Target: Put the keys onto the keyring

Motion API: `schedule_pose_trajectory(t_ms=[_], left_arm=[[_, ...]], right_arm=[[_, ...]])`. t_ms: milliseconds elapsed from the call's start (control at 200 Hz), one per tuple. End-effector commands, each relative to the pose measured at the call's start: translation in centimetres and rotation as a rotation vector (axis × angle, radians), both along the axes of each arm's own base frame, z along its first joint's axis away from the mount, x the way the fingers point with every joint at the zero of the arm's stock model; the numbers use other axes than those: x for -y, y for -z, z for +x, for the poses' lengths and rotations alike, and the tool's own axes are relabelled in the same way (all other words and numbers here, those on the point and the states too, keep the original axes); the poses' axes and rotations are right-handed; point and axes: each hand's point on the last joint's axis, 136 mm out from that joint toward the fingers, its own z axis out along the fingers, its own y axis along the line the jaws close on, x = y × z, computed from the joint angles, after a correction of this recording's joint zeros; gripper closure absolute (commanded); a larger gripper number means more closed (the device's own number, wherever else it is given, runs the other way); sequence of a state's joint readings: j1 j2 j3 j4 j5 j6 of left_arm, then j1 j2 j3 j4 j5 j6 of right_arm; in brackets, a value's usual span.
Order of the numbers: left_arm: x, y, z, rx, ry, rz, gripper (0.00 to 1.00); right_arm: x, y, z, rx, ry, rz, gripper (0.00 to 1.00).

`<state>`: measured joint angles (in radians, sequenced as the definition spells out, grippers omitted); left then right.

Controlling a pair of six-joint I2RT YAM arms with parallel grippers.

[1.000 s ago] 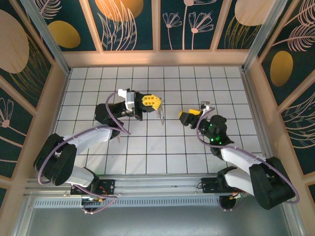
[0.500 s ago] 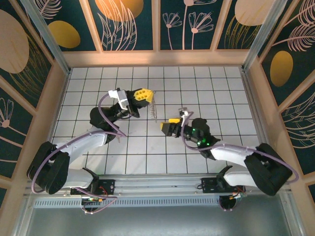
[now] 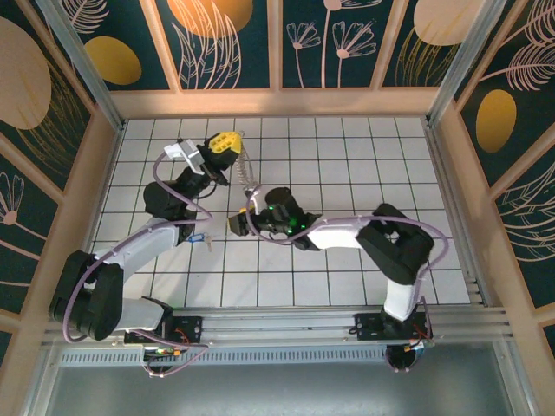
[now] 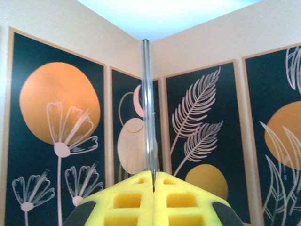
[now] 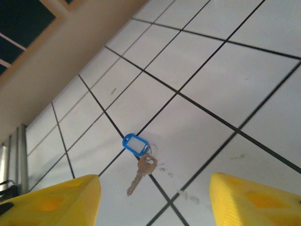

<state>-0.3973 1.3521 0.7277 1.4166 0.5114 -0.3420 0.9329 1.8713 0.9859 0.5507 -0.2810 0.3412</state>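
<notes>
right claw (image 3: 236, 224) apart | blue-tagged silver keys (image 5: 143, 164) dead ahead, blade toward claw | left claw (image 4: 154, 183) pinching beige chain keyring (image 3: 247, 172)

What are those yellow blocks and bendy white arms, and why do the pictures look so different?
These are two robot arms bolted to a tiled table. One picture looks down from above. The other two come from little cameras on each wrist, so the yellow blocks there are that arm's own jaws. The left arm has its jaws shut and pointing up at the painted walls. A pale loop, the keyring, seems to hang from them. The right arm reaches across with its jaws open above the keys, a blue tag and a metal key lying on the table. Nothing is in those jaws.
</notes>
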Motion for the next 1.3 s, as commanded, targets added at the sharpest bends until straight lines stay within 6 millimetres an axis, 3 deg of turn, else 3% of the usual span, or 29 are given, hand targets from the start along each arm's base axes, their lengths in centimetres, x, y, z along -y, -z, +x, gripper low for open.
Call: schedule_pose_trajectory(t_ms=[0,170,345,876,1031,1296], left_arm=[[-1.3,-2.9,0.1,0.062,-0.023,-0.055,1.00],[-2.7,-3.6,1.4,0.046,-0.067,-0.066,1.00],[-4.4,-3.9,1.9,0.028,-0.096,-0.070,1.00],[-5.3,-4.4,0.9,0.031,-0.147,-0.048,1.00],[-5.5,-4.6,0.8,0.040,-0.152,-0.047,1.00],[-5.4,-4.7,0.6,0.041,-0.141,-0.048,1.00]], right_arm=[[-2.5,2.1,-0.8,0.024,-0.099,-0.103,0.40],[-5.1,4.4,-0.7,0.057,-0.193,-0.170,0.48],[-6.7,6.3,-0.8,0.050,-0.264,-0.187,0.49],[-9.6,7.2,-1.8,-0.016,-0.357,-0.124,0.50],[-10.0,7.8,-2.0,-0.027,-0.366,-0.133,0.53],[-8.9,8.2,-2.1,-0.032,-0.337,-0.154,0.52]])
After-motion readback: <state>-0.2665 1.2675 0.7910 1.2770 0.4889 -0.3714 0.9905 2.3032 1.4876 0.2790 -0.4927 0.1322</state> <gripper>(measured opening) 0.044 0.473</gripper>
